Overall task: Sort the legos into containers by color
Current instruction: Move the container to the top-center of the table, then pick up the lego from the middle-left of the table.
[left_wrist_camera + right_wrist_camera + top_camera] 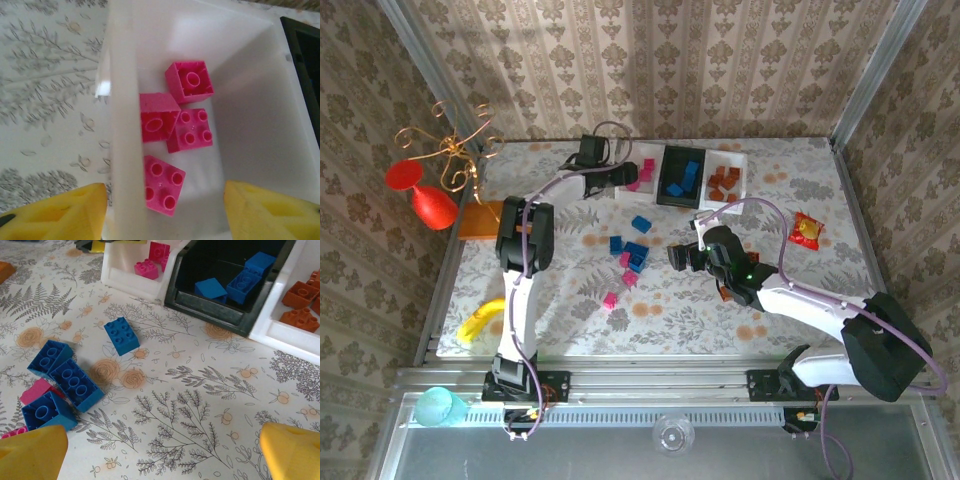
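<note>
Right gripper (160,455) spread wide, empty, nearer arm — loose blue legos (65,385) lie ahead-left of it on the table (200,405), black tray (210,310) ahead-right; left gripper (165,212) parted, empty, over white tray (125,125).

Light is glaring off the white plastic tray (120,150) at nine o'clock; near yellow fingertips (55,215) are blurring softly.

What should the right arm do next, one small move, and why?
Probably ease the right pincer forward and left, over the lone blue brick. The pincer is open and empty, that brick lies apart from the others, so it should grip cleanly, and the black tray holding blue bricks sits just beyond.
</note>
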`<state>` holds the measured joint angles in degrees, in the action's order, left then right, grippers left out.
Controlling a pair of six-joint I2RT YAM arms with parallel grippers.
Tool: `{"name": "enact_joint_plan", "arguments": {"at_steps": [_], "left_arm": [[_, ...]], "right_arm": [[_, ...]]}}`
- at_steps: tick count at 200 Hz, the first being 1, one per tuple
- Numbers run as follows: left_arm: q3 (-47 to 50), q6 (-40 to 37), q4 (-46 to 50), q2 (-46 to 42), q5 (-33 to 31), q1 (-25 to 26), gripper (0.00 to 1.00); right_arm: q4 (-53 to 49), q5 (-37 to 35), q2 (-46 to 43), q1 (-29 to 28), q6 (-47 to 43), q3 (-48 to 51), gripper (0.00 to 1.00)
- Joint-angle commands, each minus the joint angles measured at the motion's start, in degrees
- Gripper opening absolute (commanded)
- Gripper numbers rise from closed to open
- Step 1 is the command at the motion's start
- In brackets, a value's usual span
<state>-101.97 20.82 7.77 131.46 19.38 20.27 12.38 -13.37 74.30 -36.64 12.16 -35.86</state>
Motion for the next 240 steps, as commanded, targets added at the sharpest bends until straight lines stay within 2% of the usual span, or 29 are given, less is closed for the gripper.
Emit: {"name": "enact_joint_plan", "arguments": {"at_steps": [1,28,40,77,100,109,130,155,176,192,211,240], "left_arm": [[8.52,5.49,-7.77,-6.81,6.33,0.85,0.63],[20.86,6.13,-14.67,-14.32,4.87,2.69,0.63],[25.87,5.56,-15.83,-17.13,1.54,3.39,0.64],[35.87,1.42,-12.37,-26.16,-11.96,5.09,0.68],[43.66,-0.04,-10.60,-32.12,-15.06,5.57,0.71],[47.10,-0.54,-9.95,-34.98,-15.84,7.76,0.71],[54.69,-1.27,-6.22,-42.92,-17.07,10.11,0.73],[61.09,-2.14,3.18,-53.38,-18.74,14.85,0.75],[64.64,-0.11,10.88,-60.75,-22.47,20.41,0.77],[66.72,2.26,13.69,-63.93,-22.32,23.75,0.78],[67.54,3.37,14.81,-64.17,-20.36,26.56,0.78],[66.49,3.38,14.74,-60.22,-18.60,28.19,0.72]], "right_arm": [[-1.38,-1.66,-0.13,-0.09,-0.03,-1.54,1.00],[-1.91,-1.75,0.49,-0.10,-0.05,-2.07,1.00],[-1.97,-1.58,0.66,-0.10,0.05,-2.11,1.00],[-2.09,-1.33,1.20,-0.10,0.09,-2.31,1.00],[-2.02,-1.99,1.08,-0.05,-0.29,-2.24,1.00],[-2.01,-2.19,1.15,-0.10,-0.39,-2.20,1.00],[-1.93,-2.25,1.62,-0.10,-0.43,-2.29,1.00],[-1.93,-2.49,2.63,-0.10,-0.56,-2.54,1.00],[-2.10,-2.58,3.35,-0.10,-0.61,-2.77,1.00],[-1.82,-2.25,3.26,-0.10,-0.46,-2.69,1.00],[1.34,2.88,2.09,-0.10,-2.28,-1.18,1.00],[5.49,17.32,0.29,-0.18,-7.00,0.75,1.00]]}}
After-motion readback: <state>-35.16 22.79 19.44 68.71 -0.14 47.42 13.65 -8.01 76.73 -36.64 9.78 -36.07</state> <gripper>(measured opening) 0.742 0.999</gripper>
